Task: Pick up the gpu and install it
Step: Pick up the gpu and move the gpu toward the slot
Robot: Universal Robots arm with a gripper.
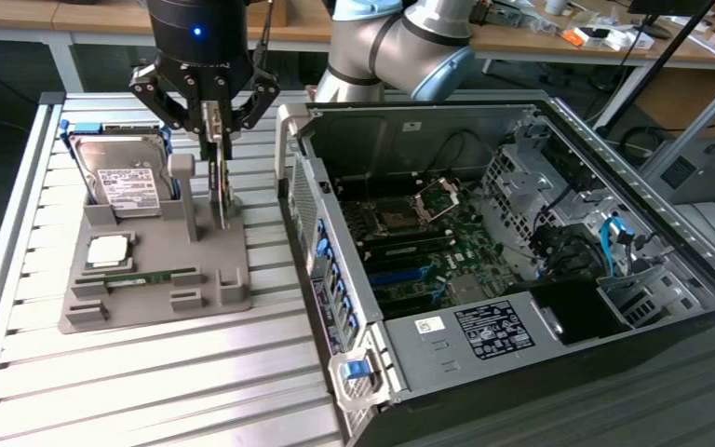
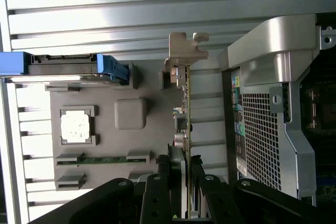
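Note:
The gpu (image 1: 220,191) is a thin green card standing on edge at the side of the grey parts holder (image 1: 159,300) nearest the case. In the wrist view the gpu (image 2: 185,108) runs edge-on, with its silver end bracket (image 2: 186,48) at the far end. My gripper (image 1: 215,130) hangs straight above it, black fingers down on either side of the card's top edge. The wrist view shows the gripper (image 2: 185,169) with its fingers (image 2: 173,167) pressed against both faces of the card. Whether the card's lower edge still sits in the holder slot I cannot tell.
The holder (image 2: 152,145) also carries a silver hard drive (image 1: 128,182) in a blue frame, a CPU (image 1: 107,248) and a RAM stick (image 1: 146,277). The open computer case (image 1: 506,242) lies at the exterior view's right, motherboard (image 1: 420,251) exposed. Its perforated side wall (image 2: 262,129) is close beside the card.

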